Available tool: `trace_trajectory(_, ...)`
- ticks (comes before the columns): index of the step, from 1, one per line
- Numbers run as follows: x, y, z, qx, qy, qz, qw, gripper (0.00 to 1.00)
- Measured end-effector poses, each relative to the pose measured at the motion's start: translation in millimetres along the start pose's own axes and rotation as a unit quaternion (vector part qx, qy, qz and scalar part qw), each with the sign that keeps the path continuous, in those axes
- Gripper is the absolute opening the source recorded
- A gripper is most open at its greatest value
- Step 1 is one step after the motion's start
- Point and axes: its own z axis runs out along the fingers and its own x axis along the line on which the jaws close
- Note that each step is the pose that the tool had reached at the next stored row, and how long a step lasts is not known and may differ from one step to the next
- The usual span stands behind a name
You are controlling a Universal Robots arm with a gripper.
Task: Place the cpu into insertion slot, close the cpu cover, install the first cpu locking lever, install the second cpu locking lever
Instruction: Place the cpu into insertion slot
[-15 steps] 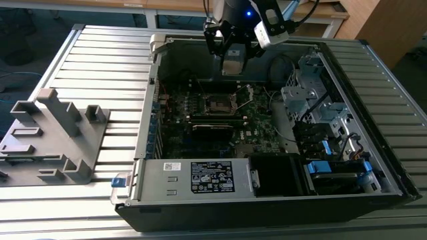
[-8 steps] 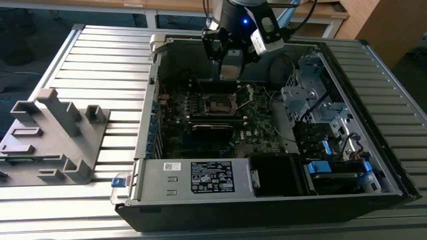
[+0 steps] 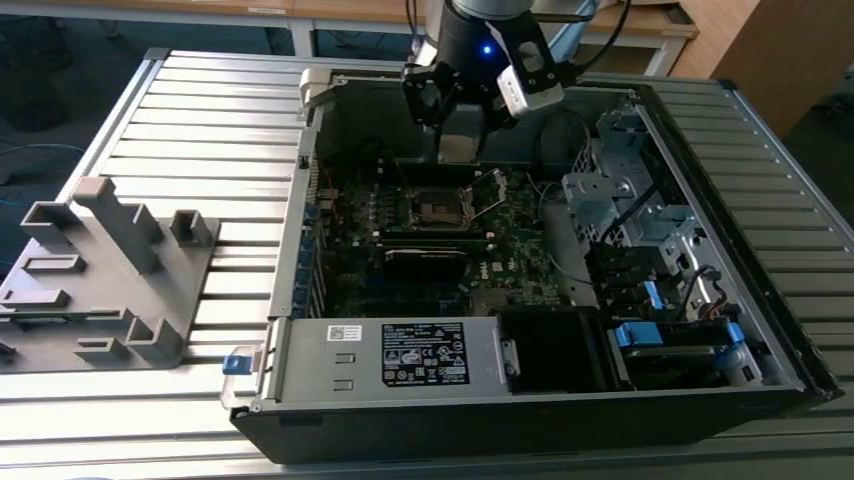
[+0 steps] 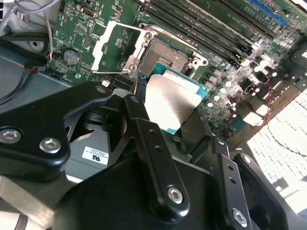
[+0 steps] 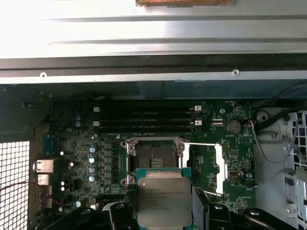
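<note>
The tool (image 4: pixel 165 114) was clenched on the cpu (image 4: pixel 169 100), with its two black jointed fingers (image 4: pixel 149 143) bearing on opposite edges. In the second wrist view the cpu was a flat square with a dull, brushed metal top and a thin teal-green border. It was held tilted above the dark green circuit board (image 4: pixel 86 28), just short of the insertion slot (image 4: pixel 165 57) and not touching it. The first wrist view showed the cpu (image 5: pixel 164 199) face-on, its near edge cut off by the frame and its flanks hidden behind the tool (image 5: pixel 165 218). Where the pads met the cpu could not be made out, though they seemed to grip the green rim rather than the metal lid.

The insertion slot (image 5: pixel 156 155) lay open. It was a square dark well with a fine grainy floor, ringed by a silver rim with round screw heads at its corners. The cpu cover (image 5: pixel 219 165), a thin bright metal frame with a cut-out centre, was swung open beside the slot, and green board showed through its opening. Beyond the slot ran long, narrow black memory slots (image 5: pixel 144 116).

In the exterior view the tool (image 3: pixel 458 150) hung over the insertion slot (image 3: pixel 438 208), inside an open computer case (image 3: pixel 534 430) lying on a ribbed metal worktop (image 3: pixel 200 110). A grey stepped fixture (image 3: pixel 100 280) sat well apart on the exterior view's left.
</note>
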Motion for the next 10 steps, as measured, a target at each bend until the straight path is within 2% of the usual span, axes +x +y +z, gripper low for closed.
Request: trace_trajectory(10,5.9,-1.3,13.8,-0.0002,-0.0106,-0.002,0.99994,0.54)
